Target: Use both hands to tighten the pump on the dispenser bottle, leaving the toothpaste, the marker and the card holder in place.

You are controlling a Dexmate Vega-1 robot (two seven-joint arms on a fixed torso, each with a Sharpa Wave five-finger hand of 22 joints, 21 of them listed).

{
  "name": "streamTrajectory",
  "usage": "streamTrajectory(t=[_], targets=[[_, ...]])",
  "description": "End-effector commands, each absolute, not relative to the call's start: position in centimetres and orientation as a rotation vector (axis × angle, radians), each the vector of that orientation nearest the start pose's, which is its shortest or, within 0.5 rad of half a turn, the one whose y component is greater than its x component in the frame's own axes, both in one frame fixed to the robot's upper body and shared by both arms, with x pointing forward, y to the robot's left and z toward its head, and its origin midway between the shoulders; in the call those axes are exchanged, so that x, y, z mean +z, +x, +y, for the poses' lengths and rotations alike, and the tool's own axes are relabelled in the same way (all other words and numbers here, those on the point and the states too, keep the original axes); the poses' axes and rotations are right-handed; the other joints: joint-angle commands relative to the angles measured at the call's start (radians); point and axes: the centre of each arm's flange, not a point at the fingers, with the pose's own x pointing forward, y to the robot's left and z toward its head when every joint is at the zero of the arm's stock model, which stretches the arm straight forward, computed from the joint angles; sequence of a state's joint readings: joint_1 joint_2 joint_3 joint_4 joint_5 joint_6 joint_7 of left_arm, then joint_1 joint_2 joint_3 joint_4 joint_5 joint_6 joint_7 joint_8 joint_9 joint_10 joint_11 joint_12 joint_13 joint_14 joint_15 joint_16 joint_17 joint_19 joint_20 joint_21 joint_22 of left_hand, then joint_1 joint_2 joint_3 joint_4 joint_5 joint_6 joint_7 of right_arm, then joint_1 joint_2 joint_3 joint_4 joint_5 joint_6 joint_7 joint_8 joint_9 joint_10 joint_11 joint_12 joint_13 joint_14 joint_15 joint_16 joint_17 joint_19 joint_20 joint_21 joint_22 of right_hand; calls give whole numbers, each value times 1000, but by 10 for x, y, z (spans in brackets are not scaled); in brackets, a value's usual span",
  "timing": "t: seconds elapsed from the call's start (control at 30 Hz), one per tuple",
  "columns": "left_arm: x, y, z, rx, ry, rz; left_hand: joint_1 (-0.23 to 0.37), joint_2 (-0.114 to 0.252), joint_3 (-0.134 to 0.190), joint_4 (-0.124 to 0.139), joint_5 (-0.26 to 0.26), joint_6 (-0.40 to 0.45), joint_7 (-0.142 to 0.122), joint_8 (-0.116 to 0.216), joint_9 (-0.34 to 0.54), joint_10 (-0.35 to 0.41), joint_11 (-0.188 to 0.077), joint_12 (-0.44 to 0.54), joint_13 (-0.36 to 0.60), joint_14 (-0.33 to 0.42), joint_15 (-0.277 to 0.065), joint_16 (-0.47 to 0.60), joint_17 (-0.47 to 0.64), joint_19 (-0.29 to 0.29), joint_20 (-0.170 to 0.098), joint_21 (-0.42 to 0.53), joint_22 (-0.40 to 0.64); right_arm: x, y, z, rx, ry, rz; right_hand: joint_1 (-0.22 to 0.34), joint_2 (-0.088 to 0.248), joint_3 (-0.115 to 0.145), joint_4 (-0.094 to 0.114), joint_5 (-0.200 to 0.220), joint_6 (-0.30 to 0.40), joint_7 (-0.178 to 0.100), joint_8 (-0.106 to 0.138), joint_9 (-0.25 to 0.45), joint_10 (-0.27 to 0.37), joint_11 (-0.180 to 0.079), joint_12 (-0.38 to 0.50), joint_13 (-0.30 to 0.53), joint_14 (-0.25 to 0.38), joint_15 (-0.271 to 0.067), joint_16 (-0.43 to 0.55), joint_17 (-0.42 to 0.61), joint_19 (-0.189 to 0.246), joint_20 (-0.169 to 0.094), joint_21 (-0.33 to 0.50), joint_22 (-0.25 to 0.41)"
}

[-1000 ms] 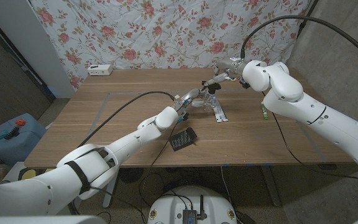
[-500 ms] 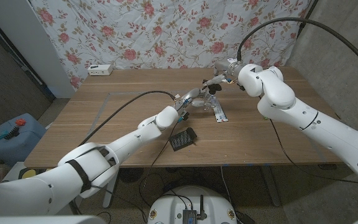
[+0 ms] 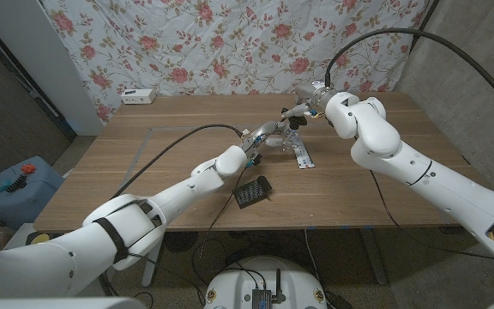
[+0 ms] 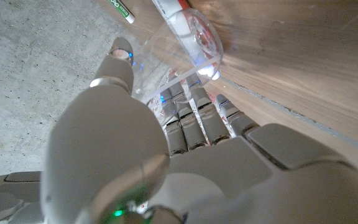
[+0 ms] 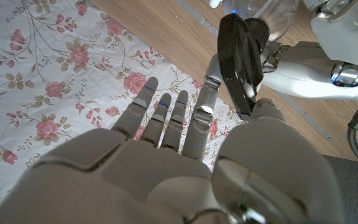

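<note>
The clear plastic dispenser bottle [image 3: 280, 140] stands on the brown wooden table [image 3: 144, 176], a little past its middle toward the flowered cloth backdrop [image 3: 230, 43], with both robot hands meeting at it. In the left wrist view the bottle [image 4: 185, 46] is see-through and rounded, its base resting on the wood, and light glints off its wall. The black pump head [image 5: 241, 59] shows in the right wrist view as a dark, flat, elongated piece.

The left hand [image 3: 260, 137] grips the bottle's body: in its wrist view the fingers [image 4: 194, 115] wrap against the clear wall with the thumb on the other side. The right hand [image 3: 297, 112] reaches in from above the bottle; in its wrist view the thumb and a finger pinch the black pump head while the other fingers [image 5: 160, 118] stand spread and straight.

Just beside the bottle, on the side toward the right arm, lies the white toothpaste tube [image 3: 303, 157], flat on the wood; its printing is too small to read. In the left wrist view, beyond the bottle, lies the white marker with green lettering [image 4: 120, 9], the letters too cut off to make out. Nearer the table's front edge than the bottle sits the black mesh card holder [image 3: 252, 191]. A small white box [image 3: 137, 96] rests at the table's far edge, well apart from the bottle.
</note>
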State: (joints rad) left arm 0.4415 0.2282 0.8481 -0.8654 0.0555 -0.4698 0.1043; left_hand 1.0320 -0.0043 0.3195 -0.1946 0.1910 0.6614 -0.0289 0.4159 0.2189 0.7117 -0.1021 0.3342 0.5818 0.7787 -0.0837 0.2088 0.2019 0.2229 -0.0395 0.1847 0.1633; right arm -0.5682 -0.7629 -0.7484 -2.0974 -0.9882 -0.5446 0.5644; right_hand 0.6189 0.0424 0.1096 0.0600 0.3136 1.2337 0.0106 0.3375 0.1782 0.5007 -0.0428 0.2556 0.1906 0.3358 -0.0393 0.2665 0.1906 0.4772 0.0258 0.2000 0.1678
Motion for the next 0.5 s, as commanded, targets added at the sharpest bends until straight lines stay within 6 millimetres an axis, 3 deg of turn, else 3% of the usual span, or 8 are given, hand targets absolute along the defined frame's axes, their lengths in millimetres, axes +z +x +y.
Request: streamTrajectory(t=[0.03, 0.5], targets=[[-9, 685, 49, -445, 726, -776, -53, 119, 47, 40, 6, 136, -45, 4, 2, 55, -44, 5, 4, 6, -85, 5, 4, 3, -58, 0, 3, 112, 531, -142, -132, -1774, -496, 6, 8, 3, -6, -4, 165, -113, 12, 4, 9, -1, -2, 1, 19, -28, -2, 3, 10, -6, 3, 3], [-10, 687, 50, -443, 720, -774, -54, 119, 48, 40, 7, 137, -42, 4, 2, 55, -42, 4, 4, 7, -84, 4, 2, 3, -57, 0, 3, 111, 532, -139, -147, -1765, -450, 10, 32, 11, -5, -14, 190, -111, 36, 5, 67, -6, 5, 0, 54, -37, -2, 2, 18, -8, 1, 3]])
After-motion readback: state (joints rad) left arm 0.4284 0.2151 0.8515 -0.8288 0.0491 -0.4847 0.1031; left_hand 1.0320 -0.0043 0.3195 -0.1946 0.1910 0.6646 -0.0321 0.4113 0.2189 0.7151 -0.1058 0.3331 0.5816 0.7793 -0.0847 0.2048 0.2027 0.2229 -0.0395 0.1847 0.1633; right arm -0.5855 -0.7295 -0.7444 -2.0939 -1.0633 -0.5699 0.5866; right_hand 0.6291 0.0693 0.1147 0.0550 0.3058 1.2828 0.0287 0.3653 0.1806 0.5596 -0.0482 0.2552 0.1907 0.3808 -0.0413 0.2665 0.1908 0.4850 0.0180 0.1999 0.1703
